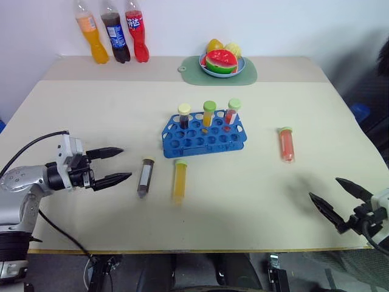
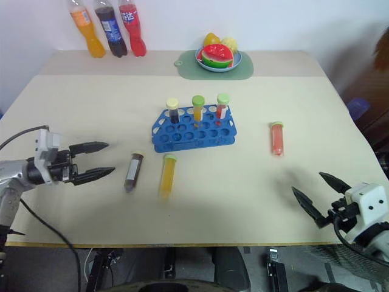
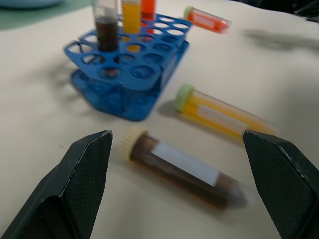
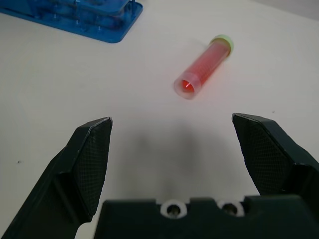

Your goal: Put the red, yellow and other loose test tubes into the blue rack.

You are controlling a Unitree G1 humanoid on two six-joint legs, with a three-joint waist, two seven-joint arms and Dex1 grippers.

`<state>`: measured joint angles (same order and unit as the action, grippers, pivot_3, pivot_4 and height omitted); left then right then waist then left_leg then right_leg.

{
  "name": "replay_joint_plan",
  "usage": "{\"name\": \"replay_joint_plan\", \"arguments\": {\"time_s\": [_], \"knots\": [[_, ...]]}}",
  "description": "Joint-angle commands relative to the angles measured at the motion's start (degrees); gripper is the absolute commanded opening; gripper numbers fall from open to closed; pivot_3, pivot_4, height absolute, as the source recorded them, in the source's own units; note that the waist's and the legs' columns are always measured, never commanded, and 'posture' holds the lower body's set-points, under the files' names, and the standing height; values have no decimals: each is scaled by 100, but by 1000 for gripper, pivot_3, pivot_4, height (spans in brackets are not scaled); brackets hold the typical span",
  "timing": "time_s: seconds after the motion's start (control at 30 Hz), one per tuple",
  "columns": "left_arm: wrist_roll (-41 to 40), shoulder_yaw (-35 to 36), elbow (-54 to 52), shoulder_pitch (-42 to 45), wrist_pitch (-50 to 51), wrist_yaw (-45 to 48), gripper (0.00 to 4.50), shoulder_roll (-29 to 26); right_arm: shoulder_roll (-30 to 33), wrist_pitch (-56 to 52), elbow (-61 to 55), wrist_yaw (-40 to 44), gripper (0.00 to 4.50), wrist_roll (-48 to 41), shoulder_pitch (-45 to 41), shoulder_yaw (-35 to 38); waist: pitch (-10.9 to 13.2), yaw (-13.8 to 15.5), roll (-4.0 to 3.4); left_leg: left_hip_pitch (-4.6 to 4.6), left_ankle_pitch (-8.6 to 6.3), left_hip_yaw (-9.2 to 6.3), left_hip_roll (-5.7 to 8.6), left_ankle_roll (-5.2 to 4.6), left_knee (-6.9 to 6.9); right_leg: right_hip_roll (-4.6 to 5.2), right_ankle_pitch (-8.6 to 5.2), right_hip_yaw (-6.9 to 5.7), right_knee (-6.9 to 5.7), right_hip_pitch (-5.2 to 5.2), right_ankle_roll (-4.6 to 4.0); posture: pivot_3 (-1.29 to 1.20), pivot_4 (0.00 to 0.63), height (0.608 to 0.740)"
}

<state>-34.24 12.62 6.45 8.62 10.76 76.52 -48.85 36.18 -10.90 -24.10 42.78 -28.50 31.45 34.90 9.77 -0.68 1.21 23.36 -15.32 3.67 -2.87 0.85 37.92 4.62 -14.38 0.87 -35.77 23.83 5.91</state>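
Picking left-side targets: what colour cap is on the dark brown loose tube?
Cream, on the dark brown tube; left wrist view.

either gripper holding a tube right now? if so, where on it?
Nothing held. Left gripper and right gripper are both open and empty.

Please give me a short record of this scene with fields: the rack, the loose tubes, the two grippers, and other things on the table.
rack: blue rack mid-table, three tubes upright in its back row
loose tubes: brown tube and yellow tube lying in front of the rack; red tube lying to its right
left gripper: open, empty, beside the brown tube
right gripper: open, empty, near the table's front edge
other: three soda bottles, fruit plate on green mat
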Motion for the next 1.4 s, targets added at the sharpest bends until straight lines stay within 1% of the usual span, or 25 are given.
{"name": "replay_joint_plan", "arguments": {"time_s": [0.03,0.2,0.37,0.5,0.6,0.67,0.8,0.83,0.9,0.97,1.0,1.13,1.2,1.4], "knots": [[68,70,-181,3,-39,101,4280,-99,39,13,-168,71,4256,-118,1,247,0,2,0,1,0,0,0,0,0,2,0,0,0,2,0,0,150,740],[-66,104,-307,99,181,11,4280,10,-20,54,-91,105,4256,-86,-23,227,0,4,0,5,0,1,3,-1,-1,2,0,0,0,6,0,0,150,740],[-71,55,-378,296,97,110,4280,111,-99,69,-52,47,4256,-75,-152,151,0,4,0,5,0,2,7,-1,-1,0,0,0,0,6,0,0,150,740],[-245,-15,-564,464,321,263,4280,144,-124,102,38,37,4256,-31,-340,88,0,4,0,5,0,6,10,-1,-1,-2,0,1,0,5,0,0,150,740],[-312,-183,-765,697,474,367,4280,194,133,-439,42,-113,4256,-129,-755,-58,0,3,1,5,0,19,11,-2,0,-3,0,1,-3,5,1,0,150,740],[-268,-388,-968,826,486,473,4280,257,407,-1079,144,-377,4256,-240,-1343,-159,1,-17,-1,2,1,26,12,-2,5,-2,1,7,-7,5,0,0,150,740],[-74,-785,-1220,1134,373,521,4280,470,933,-3125,667,-1296,4256,-770,-3089,-411,1,-32,-1,0,1,38,14,-2,9,-3,3,18,-15,10,-1,0,150,740],[-63,-832,-1245,1178,370,518,4280,500,994,-3443,750,-1399,4256,-829,-3357,-461,1,-18,-1,2,1,38,14,-3,9,-4,3,18,-18,14,-1,0,150,740],[-167,-895,-1344,1307,511,482,4280,553,1285,-4273,1040,-1584,4256,-749,-3947,-824,1,2,0,9,1,34,12,-4,6,-13,3,18,-24,26,-1,0,150,740],[-244,-955,-1409,1443,621,475,4280,592,1549,-5066,1581,-1716,4256,-608,-4722,-1282,2,6,0,18,0,29,12,-7,3,-17,3,17,-28,34,-1,0,150,740],[-253,-974,-1413,1481,643,484,4280,602,1637,-5294,1803,-1700,4256,-567,-5029,-1462,3,1,-2,22,0,29,13,-7,3,-17,3,17,-28,38,-1,0,150,740],[-183,-1053,-1360,1544,637,556,4280,634,1865,-5928,2628,-1386,4256,-472,-6192,-2217,4,-15,-4,28,-4,41,14,-14,8,-16,3,25,-26,48,1,0,150,740],[-203,-1084,-1435,1488,672,555,4280,650,1825,-6035,3215,-1253,4256,-296,-6855,-2636,5,-39,-5,29,-4,43,14,-15,8,-17,4,26,-26,50,2,0,150,740],[-302,-1030,-1740,1255,834,457,4280,606,1511,-5634,5118,-734,4256,418,-8236,-3601,6,-33,-6,34,-5,51,11,-17,7,-18,4,30,-28,61,4,0,150,740]]}}
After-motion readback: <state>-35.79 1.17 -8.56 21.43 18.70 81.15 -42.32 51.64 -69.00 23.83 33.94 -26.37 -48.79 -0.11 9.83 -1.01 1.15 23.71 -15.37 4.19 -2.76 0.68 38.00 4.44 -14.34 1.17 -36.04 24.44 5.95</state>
